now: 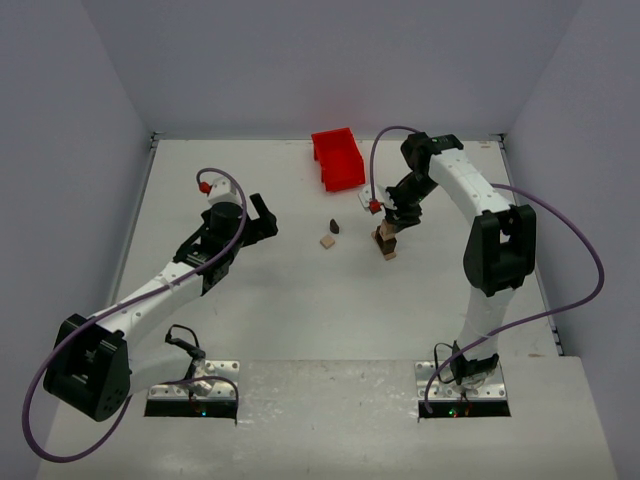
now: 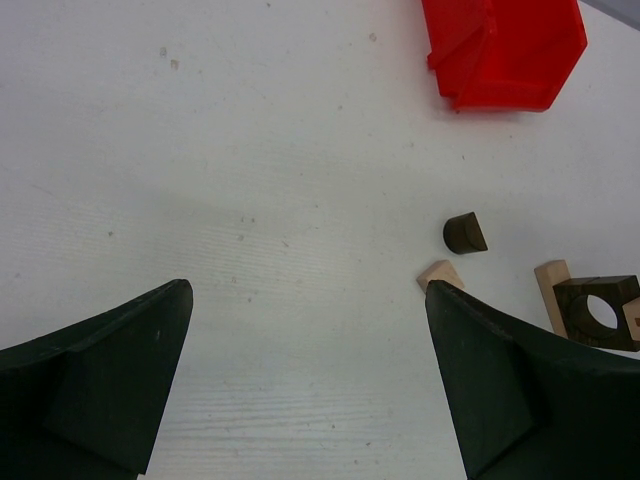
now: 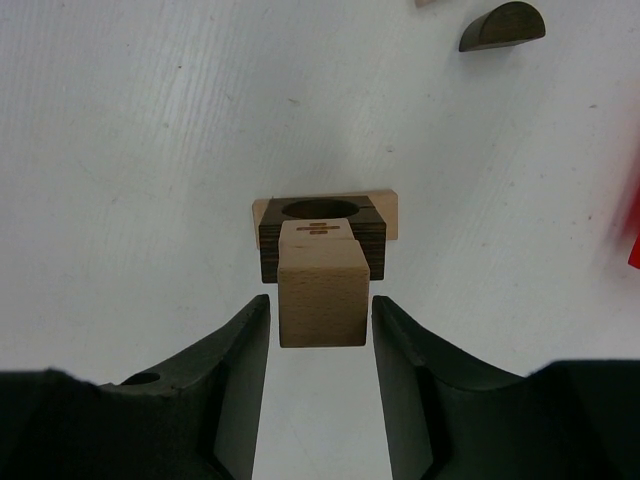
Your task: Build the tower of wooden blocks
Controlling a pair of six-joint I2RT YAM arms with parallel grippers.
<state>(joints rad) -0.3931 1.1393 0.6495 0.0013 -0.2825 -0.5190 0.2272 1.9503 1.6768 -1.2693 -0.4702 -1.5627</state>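
Observation:
The wood block tower (image 1: 387,242) stands right of centre. In the right wrist view it is a pale flat plate (image 3: 388,214), a dark brown block with a round hole (image 3: 320,212), a marked tan block and a pale tan cube (image 3: 320,295) on top. My right gripper (image 3: 320,312) straddles the top cube with a thin gap on each side, open. My left gripper (image 2: 308,300) is open and empty above bare table, left of the loose blocks. The tower also shows at the right edge of the left wrist view (image 2: 597,312).
A dark half-round block (image 1: 335,226) and a small pale tan block (image 1: 327,241) lie loose left of the tower; both show in the left wrist view (image 2: 465,235) (image 2: 440,274). A red plastic bin (image 1: 336,158) stands at the back.

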